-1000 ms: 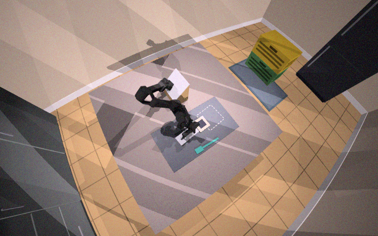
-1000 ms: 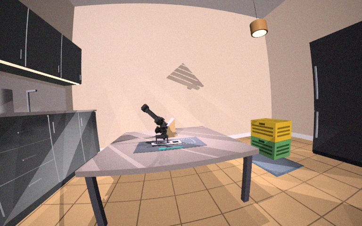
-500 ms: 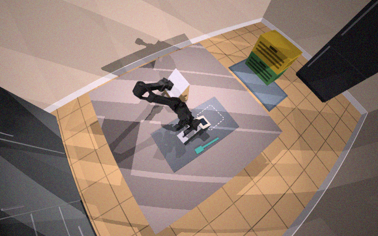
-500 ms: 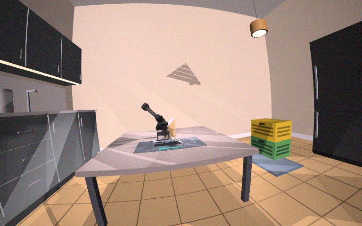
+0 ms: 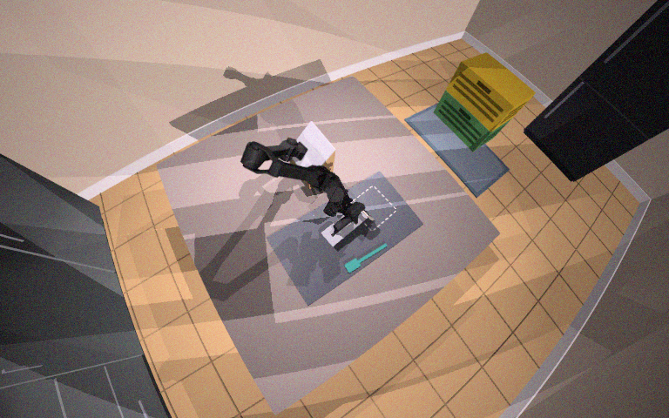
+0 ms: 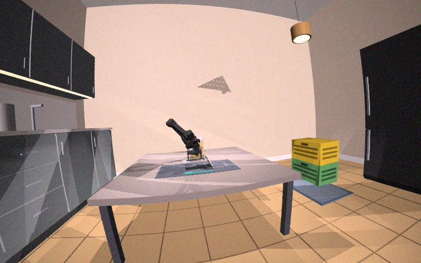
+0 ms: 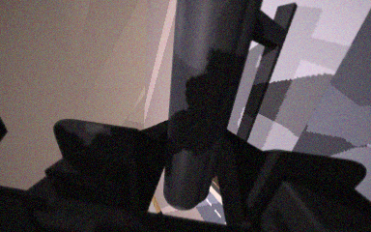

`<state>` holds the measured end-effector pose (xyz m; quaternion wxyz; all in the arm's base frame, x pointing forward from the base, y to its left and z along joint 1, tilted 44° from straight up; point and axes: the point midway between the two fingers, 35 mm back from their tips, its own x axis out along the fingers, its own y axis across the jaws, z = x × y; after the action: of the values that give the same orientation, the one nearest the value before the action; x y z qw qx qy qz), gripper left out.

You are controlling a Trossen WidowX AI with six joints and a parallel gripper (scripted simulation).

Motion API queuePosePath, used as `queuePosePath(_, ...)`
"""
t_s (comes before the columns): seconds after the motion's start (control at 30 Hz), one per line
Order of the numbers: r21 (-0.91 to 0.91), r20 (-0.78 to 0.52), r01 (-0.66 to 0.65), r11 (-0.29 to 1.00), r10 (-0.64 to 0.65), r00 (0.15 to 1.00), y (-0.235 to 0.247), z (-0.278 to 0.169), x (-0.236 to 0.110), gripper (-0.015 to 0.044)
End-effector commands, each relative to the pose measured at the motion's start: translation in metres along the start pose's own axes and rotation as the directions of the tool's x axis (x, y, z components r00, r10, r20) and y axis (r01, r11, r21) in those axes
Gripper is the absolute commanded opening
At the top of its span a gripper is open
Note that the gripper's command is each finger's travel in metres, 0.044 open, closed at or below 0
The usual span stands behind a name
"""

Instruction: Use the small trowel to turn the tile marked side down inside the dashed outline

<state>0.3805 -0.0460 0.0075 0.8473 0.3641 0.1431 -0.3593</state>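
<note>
My gripper (image 5: 348, 222) (image 6: 194, 152) (image 7: 194, 124) is shut on the dark handle of the trowel (image 5: 332, 237) (image 7: 208, 29). The trowel's flat pale blade is low over the blue-grey mat (image 5: 409, 221) (image 6: 164, 173). The tile (image 5: 367, 215) (image 6: 209, 162) is tipped up on edge beyond the blade's right end, seen as a thin slanting strip. Its marked face cannot be made out. The dashed outline (image 5: 395, 209) lies just right of it, partly behind the gripper and tile. How blade and tile touch is hidden.
A teal spatula-like tool (image 5: 369, 254) (image 6: 198, 172) lies along the mat's front edge. A tan block with a slanted white top (image 5: 318, 143) stands behind the mat, close to the arm. Yellow and green crates (image 5: 485, 93) (image 6: 314, 152) stand on the floor beyond the table.
</note>
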Motion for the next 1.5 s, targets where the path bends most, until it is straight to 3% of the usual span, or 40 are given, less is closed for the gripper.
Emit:
queuePosePath(0.0, 0.005, -0.002, -0.015, 1.000, 0.015, 1.000, 0.005, -0.015, -0.001, 0.0000)
queuePosePath(1.1, 0.006, -0.002, -0.015, 1.000, 0.015, 1.000, -0.019, -0.064, 0.019, 0.0000)
queuePosePath(1.47, 0.006, -0.002, -0.015, 1.000, 0.015, 1.000, -0.008, -0.048, 0.015, 0.0000)
